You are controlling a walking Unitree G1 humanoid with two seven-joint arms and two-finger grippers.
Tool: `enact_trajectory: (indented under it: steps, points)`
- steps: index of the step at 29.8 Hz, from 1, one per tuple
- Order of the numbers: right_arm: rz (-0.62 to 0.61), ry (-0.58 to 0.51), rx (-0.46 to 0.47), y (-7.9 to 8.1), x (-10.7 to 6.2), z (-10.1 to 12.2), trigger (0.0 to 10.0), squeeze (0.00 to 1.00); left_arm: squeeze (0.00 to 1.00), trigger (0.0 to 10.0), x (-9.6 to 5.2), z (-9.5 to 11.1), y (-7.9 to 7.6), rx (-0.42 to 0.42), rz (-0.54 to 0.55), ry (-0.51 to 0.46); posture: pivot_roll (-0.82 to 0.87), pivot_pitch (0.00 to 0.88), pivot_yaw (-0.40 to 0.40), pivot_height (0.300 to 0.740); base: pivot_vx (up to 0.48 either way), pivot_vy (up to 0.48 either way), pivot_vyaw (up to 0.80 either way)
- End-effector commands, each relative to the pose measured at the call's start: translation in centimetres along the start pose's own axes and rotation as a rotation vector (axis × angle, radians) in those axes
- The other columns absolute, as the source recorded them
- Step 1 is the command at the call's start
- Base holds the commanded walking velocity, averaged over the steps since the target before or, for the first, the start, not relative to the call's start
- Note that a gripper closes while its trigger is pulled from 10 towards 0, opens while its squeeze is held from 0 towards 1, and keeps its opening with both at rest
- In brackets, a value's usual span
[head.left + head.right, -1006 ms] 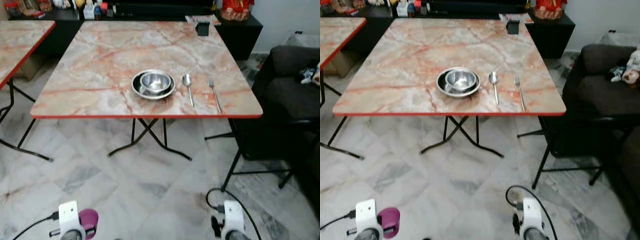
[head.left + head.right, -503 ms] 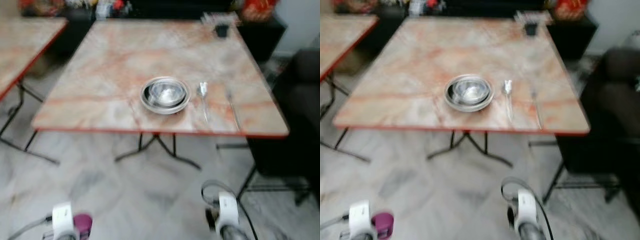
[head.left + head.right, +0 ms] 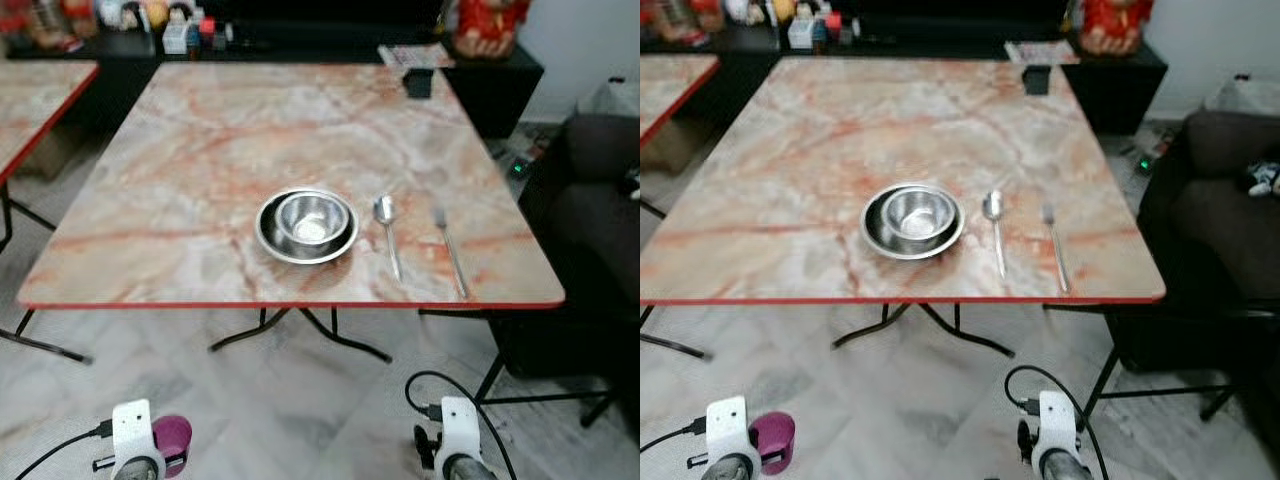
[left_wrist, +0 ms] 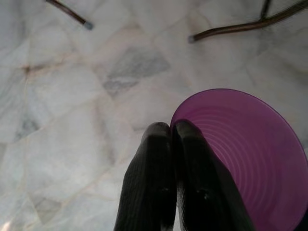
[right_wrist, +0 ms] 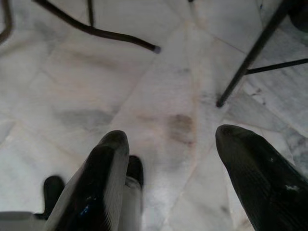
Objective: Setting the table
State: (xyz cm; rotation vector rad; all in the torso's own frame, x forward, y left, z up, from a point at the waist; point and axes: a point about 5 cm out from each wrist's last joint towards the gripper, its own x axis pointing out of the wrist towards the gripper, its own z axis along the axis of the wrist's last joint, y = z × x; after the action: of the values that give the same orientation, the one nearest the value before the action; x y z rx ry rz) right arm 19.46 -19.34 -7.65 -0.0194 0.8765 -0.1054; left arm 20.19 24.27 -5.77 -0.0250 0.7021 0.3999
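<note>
Nearest the camera, the left end effector [image 4: 166, 144] is clenched on the rim of a purple cup [image 4: 250, 154], one finger inside and one outside the wall; the cup's mouth faces back toward the wrist camera, its base toward the marble floor [image 5: 159, 96]. In the head views the cup [image 3: 171, 438] hangs low at the robot's left side, below table height. The right end effector [image 5: 168, 159] is released and empty, fingers spread wide over the floor, low at the robot's right. Ahead and above both stands the table [image 3: 180, 150], its red-trimmed near edge crossing the view. On it, near that edge and about centre, a steel bowl [image 3: 309, 217] sits inside a steel plate [image 3: 270, 235]. Just to the right lies a spoon [image 3: 388, 232], then a fork [image 3: 449, 250], well apart from each other; both have long axes running near-to-far, handles toward the robot, heads away. Judgement: the cup is the piece not yet placed; the setting lies forward, up and right of the left end effector, which carries it, so the bare table left of the plate is the nearer spot. At the far edge stands a small black box [image 3: 418, 82]; beyond it, a dark cabinet [image 3: 300, 40].
</note>
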Motion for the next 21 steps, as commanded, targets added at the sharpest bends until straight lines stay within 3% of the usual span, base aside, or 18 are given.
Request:
enact_trajectory:
  steps: [1,8,9,12,14,17,19,20,21]
  points:
    - [0.007,0.007,0.001,0.2,0.0,0.0,10.0,0.0,0.0,10.0,-0.2,-0.8,0.9,0.005,0.038,0.029,0.05,0.149,-0.043,0.74,0.0,0.0,0.0]
    - [0.01,0.009,0.001,0.3,0.0,-0.1,10.0,0.0,0.0,10.0,-0.3,-0.9,2.0,-0.013,0.118,0.028,0.05,0.149,-0.044,0.74,0.0,0.0,0.0]
    - [0.01,0.009,0.0,0.3,0.0,-0.1,10.0,0.0,0.0,10.0,-0.2,-0.2,3.6,-0.021,0.226,-0.004,0.05,0.149,-0.046,0.74,0.0,0.0,0.0]
    - [0.011,0.01,-0.001,0.3,0.0,-0.1,10.0,0.0,0.0,10.0,-0.2,1.0,5.8,-0.037,0.376,-0.061,0.05,0.147,-0.045,0.74,0.0,0.0,0.0]
    - [0.009,0.009,0.0,0.2,0.0,-0.1,10.0,0.0,0.0,10.0,-0.4,2.8,8.2,-0.026,0.535,-0.131,0.06,0.146,-0.044,0.74,0.0,0.0,0.0]
    - [0.011,0.008,-0.002,0.3,0.0,0.0,10.0,0.0,0.0,10.0,-0.6,5.2,10.1,0.016,0.666,-0.232,0.06,0.145,-0.044,0.74,0.0,0.0,0.0]
    - [0.016,0.008,-0.008,0.4,0.1,0.1,10.0,0.0,0.0,10.0,-1.0,8.7,11.7,0.066,0.781,-0.379,0.07,0.142,-0.046,0.74,0.0,0.0,0.0]
    - [0.016,0.008,-0.008,0.4,0.1,0.1,10.0,0.0,0.0,10.0,-1.0,8.7,11.7,0.066,0.781,-0.379,0.07,0.142,-0.046,0.74,0.0,0.0,0.0]
    - [0.017,0.008,-0.01,0.4,0.1,0.1,10.0,0.0,0.0,10.0,-1.3,10.3,12.2,0.075,0.824,-0.44,0.07,0.14,-0.046,0.74,0.0,0.0,0.0]
